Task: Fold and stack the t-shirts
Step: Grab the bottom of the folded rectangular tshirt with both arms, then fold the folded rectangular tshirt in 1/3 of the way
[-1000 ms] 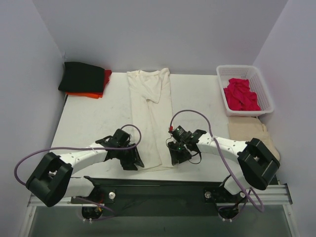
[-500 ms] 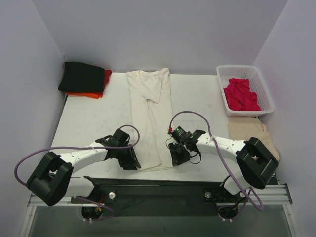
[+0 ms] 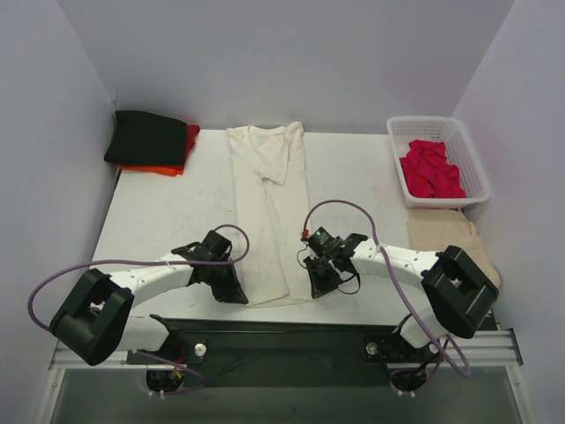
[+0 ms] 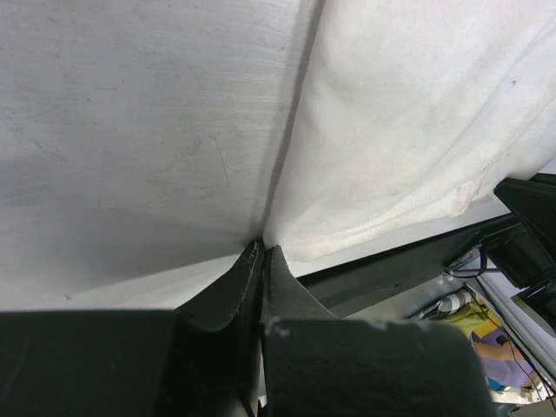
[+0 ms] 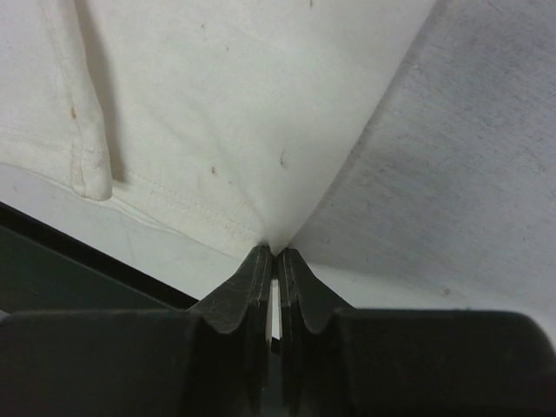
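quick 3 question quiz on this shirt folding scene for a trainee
1. True or false: the long cream-white cloth t-shirt lies crumpled in the white plastic lattice basket.
2. The left end effector and right end effector are each shut on that t-shirt's: A collar, B near hem corners, C sleeves?
3. Fill in: the crumpled cloth in the basket is ____ in colour.
Key: 1 false; 2 B; 3 crimson.

Arms low, reaching inward, left gripper (image 4: 261, 248) closed, right gripper (image 5: 275, 253) closed, wrists seemingly tilted down.
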